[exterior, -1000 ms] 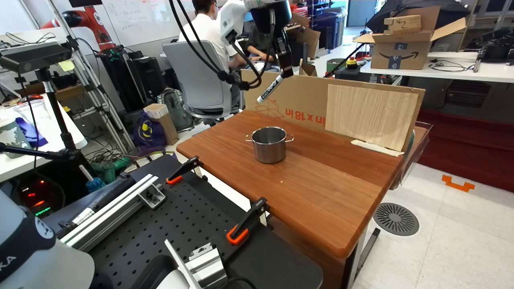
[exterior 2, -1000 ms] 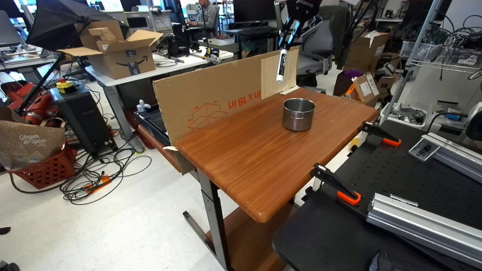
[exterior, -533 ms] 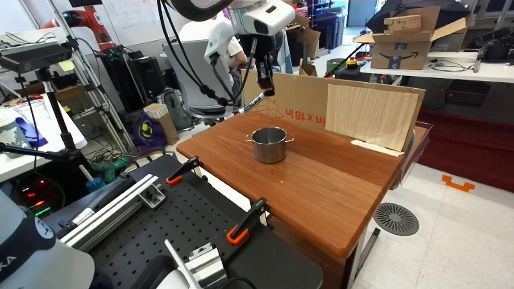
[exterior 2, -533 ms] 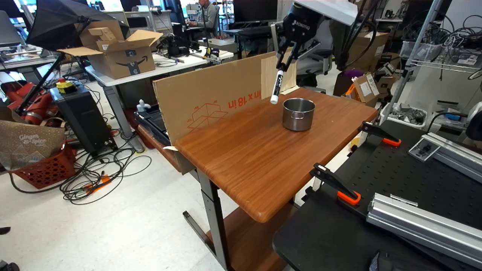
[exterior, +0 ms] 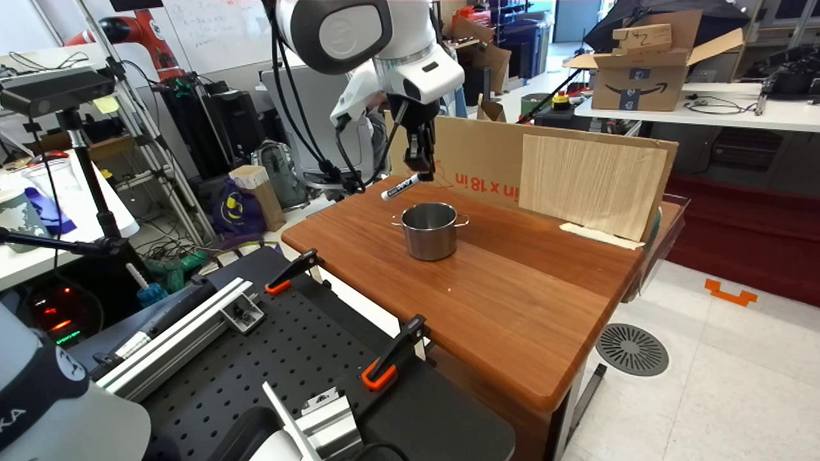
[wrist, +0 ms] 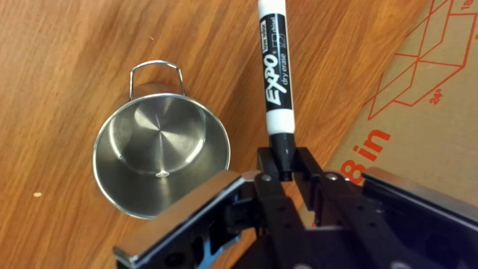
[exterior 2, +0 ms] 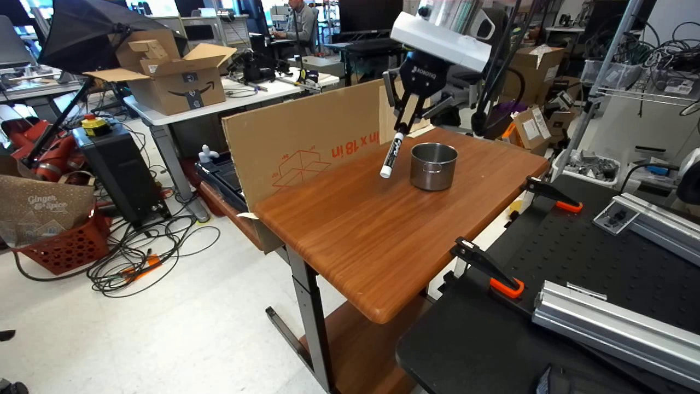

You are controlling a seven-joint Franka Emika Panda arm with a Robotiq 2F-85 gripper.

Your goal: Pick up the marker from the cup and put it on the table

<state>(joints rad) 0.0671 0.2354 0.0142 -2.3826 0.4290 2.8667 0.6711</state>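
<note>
The marker (wrist: 277,63) is a black and white EXPO pen. My gripper (wrist: 285,158) is shut on its black end, and its white end points away from the fingers. The gripper shows in both exterior views (exterior: 419,175) (exterior 2: 402,129), holding the marker (exterior: 400,186) (exterior 2: 392,155) tilted above the table (exterior: 493,307), outside and beside the cup. The cup (exterior: 430,238) is a grey metal pot with two wire handles, upright on the table (exterior 2: 350,235). In the wrist view the cup (wrist: 129,185) lies left of the marker and its inside is empty.
A cardboard sheet with red print (exterior: 477,173) stands along the table's far edge, close to the gripper. It also shows in the wrist view (wrist: 422,142). Clamps (exterior: 394,358) (exterior 2: 486,268) hold the near edge, beside the black perforated bench (exterior: 307,358).
My gripper has come down toward the table with the marker in it, and the marker now hangs lower beside the cup. The cup has not moved.
</note>
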